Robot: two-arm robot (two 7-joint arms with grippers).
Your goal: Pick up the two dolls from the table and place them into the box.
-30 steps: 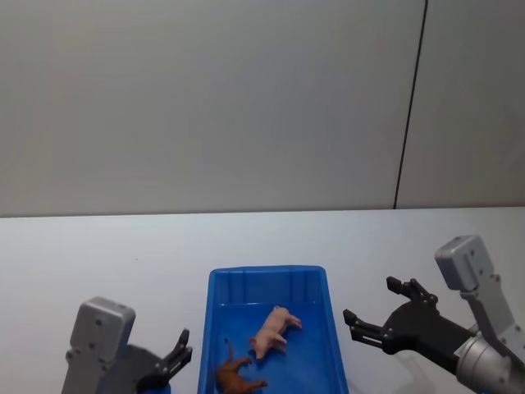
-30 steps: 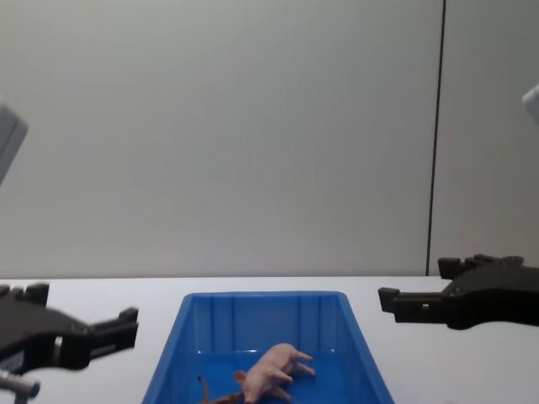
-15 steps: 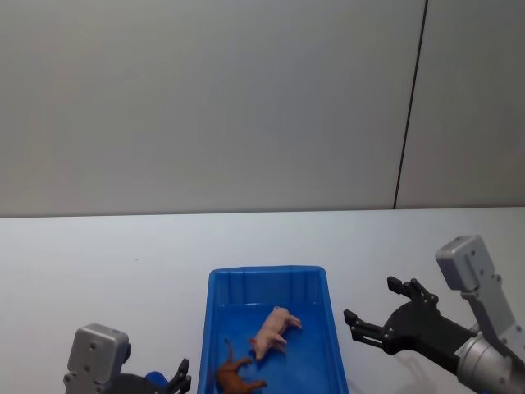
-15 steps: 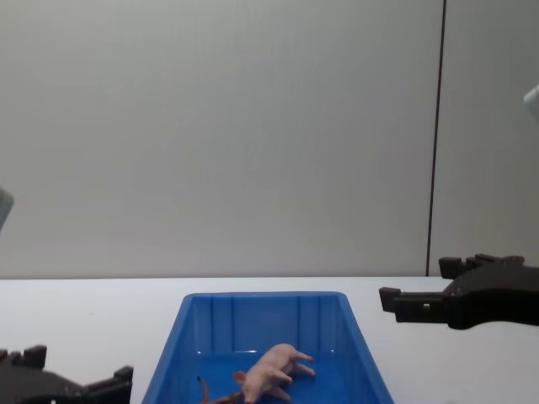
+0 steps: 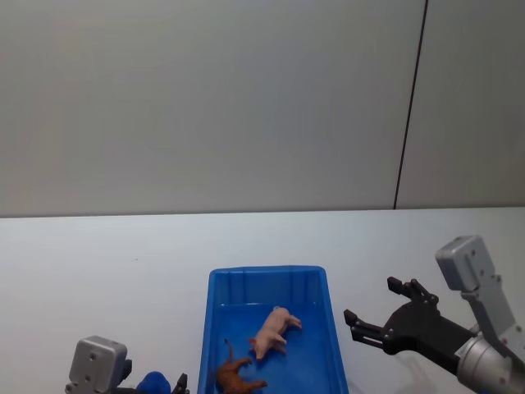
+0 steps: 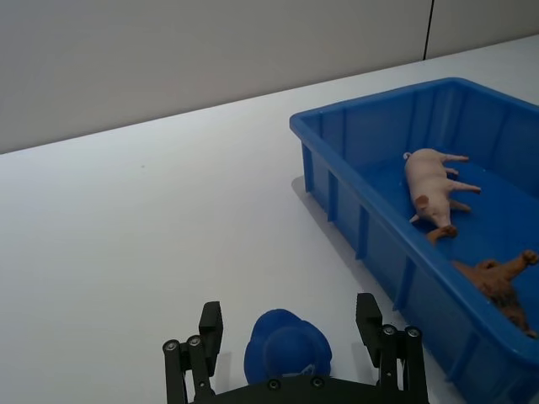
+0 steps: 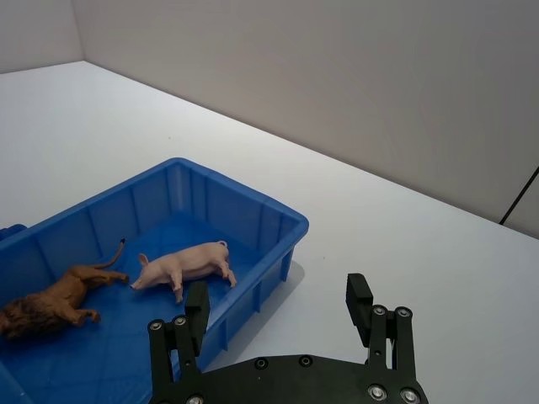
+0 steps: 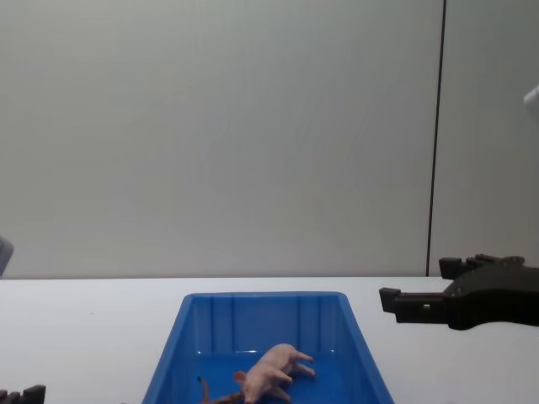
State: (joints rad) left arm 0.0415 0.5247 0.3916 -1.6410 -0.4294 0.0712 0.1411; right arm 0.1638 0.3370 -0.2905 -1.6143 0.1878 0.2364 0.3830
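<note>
The white table [image 5: 123, 263] carries the blue box [image 5: 271, 276] near its front edge, centred, with a blue cap-like thing to its left and bare tabletop to its right and far side.

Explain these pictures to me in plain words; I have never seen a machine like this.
This is a two-armed robot at a white table. One picture looks down from its head, one looks across from its chest, and one comes from a camera on each wrist. The black forked parts are its grasping tools. The left tool is low beside the blue box, open and holding nothing; a blue cap-like thing on the table sits between its fingers. The right tool hovers open on the box's other side, also holding nothing. Inside the box lie a pink pig and a brown lion, both on their sides.
</note>
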